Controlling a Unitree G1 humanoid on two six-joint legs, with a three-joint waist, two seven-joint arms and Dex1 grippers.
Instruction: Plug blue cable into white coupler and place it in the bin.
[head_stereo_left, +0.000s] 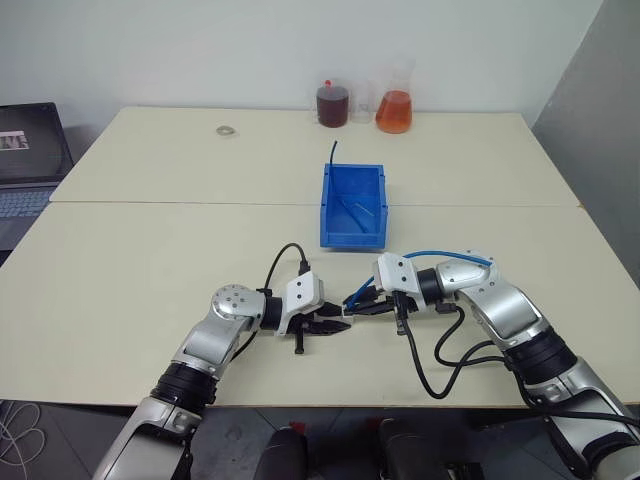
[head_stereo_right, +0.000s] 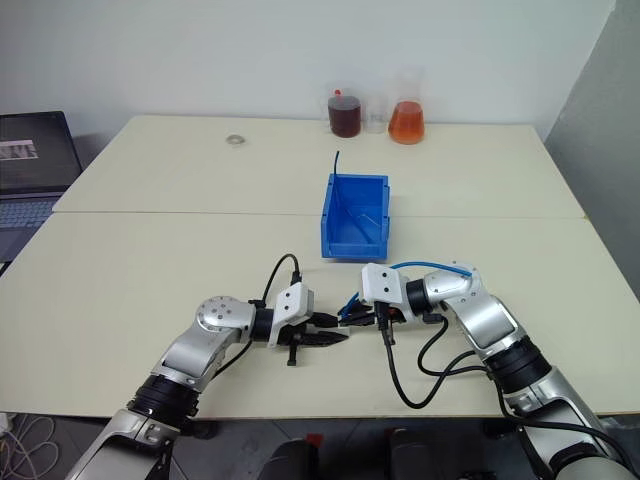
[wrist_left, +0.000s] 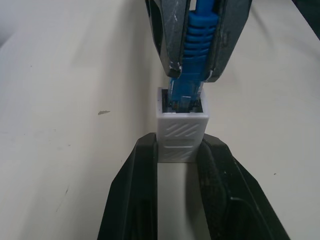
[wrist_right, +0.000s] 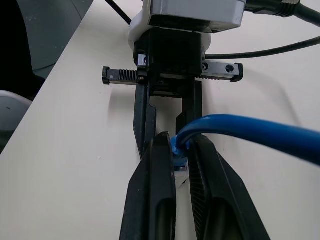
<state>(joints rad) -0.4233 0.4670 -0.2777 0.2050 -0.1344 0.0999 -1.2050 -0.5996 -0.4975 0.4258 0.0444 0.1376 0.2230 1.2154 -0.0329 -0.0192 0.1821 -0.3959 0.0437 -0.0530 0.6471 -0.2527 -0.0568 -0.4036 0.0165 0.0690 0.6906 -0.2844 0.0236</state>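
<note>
Low over the table's near middle, my two grippers meet tip to tip. My left gripper is shut on the white coupler, a small ribbed white block with its socket facing the other hand. My right gripper is shut on the blue cable just behind its plug. The plug's tip sits inside the coupler's socket. The rest of the cable arcs back over my right wrist. The blue bin stands just beyond both hands, its open top facing up.
A dark thin cable sticks up from the bin's far left corner. Two flasks, dark red and orange, stand at the table's far edge. A laptop is at far left. A small ring lies at the far left of the table.
</note>
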